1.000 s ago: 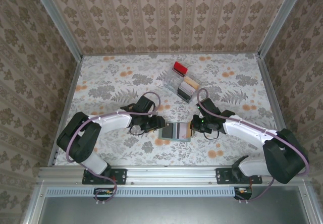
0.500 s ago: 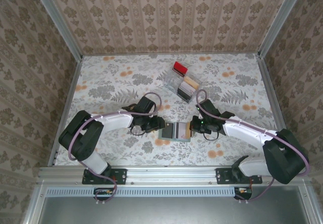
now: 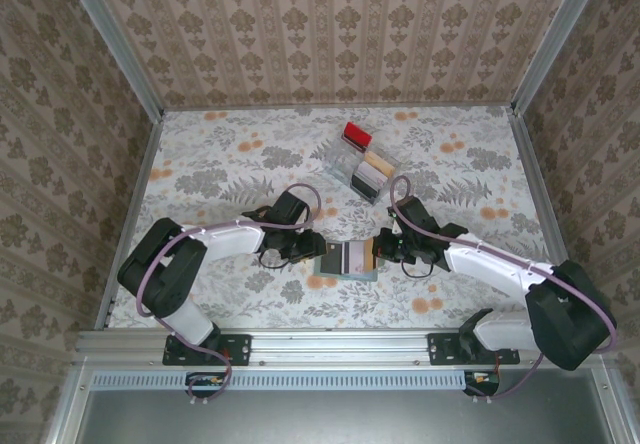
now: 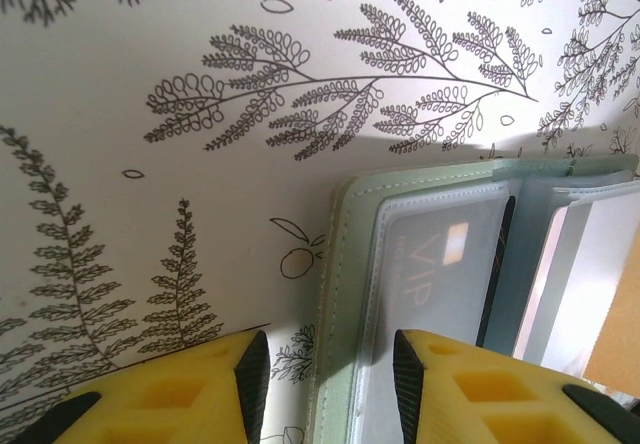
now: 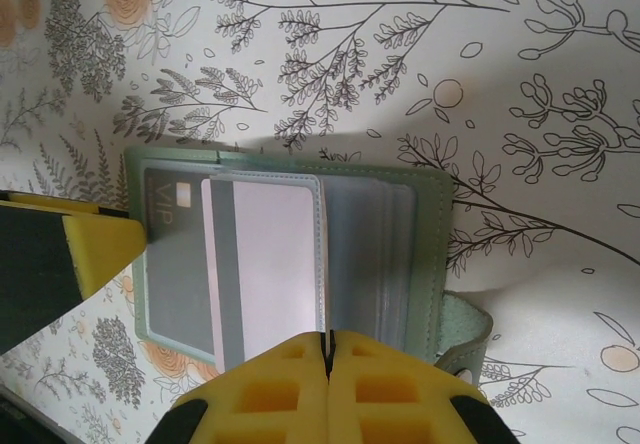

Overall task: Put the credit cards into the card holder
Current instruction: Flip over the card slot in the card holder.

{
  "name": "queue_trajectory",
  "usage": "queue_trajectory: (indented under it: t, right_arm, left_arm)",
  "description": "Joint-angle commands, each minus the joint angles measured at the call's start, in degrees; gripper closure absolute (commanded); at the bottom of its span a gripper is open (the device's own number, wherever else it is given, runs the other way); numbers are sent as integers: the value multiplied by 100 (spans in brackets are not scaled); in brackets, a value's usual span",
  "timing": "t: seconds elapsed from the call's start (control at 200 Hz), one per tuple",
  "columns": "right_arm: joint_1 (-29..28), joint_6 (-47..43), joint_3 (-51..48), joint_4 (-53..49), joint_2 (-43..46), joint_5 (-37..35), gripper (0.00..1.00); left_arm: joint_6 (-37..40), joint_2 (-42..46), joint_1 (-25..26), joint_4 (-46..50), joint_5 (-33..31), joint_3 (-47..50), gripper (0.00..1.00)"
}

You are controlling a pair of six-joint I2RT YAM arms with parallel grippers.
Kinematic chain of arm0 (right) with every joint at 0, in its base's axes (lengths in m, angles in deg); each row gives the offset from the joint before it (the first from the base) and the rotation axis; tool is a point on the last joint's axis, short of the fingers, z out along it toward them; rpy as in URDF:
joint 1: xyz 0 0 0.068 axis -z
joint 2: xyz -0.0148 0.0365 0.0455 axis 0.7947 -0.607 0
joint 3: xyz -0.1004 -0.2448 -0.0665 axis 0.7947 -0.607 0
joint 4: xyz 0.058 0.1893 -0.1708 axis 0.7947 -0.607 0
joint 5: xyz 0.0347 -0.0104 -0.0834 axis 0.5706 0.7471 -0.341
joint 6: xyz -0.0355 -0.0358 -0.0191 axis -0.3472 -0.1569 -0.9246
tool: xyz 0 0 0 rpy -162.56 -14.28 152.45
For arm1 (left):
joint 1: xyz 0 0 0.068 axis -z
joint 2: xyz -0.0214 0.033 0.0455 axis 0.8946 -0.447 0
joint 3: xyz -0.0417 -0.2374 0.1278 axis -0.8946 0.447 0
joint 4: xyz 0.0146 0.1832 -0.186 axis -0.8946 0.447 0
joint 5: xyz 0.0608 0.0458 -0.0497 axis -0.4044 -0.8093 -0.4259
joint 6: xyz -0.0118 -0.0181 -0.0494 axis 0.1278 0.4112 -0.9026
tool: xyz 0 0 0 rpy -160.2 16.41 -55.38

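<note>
Two grippers sit at opposite ends of the card holder (image 3: 328, 263). R gripper (image 5: 328, 359) is at its right end, fingers clenched tight w/ a thin card pinched between them. The wrist cam sees that card edge-on, as a line rising from the seam. From above it reads as a tan card (image 3: 372, 258), over the holder's right half.

L gripper (image 4: 327, 379) is at the holder's left end, jaws parted. One yellow finger is over the holder's clear pocket, the other over bare tabletop (image 3: 220, 164), w/ the stitched green edge in the gap between. Can't tell if either finger touches it.

The holder lies open and flat, pockets up. Its leftmost pocket holds a dark grey VIP card (image 4: 440, 274). Next pocket to the right holds a pale card w/ grey stripe (image 5: 270, 264), overlapping the VIP card. A strap tab (image 5: 465, 339) sticks out at the holder's right end.

Well beyond the holder, toward the back wall, is a clear tray (image 3: 345, 164) w/ a red end piece (image 3: 357, 132) and more cards (image 3: 372, 174) stacked in it.
</note>
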Motion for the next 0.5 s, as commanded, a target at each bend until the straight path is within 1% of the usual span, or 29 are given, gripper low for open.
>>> queue_trajectory:
  t: [0.0,0.23,0.395,0.495]
  right_arm:
    - [-53,61,99,-23,163,128,96]
    - [-115,-63,286,-362,377,-91,96]
    - [-124,-105,398,-326,352,160,96]
    - [-161,-96,418,-122,304,305,96]
  left_arm:
    - [99,-168,106,9,96,-51,60]
    - [91,-157,101,15,74,-51,60]
    - [90,-106,106,10,52,-70,60]
    - [86,-62,100,-15,43,-64,60]
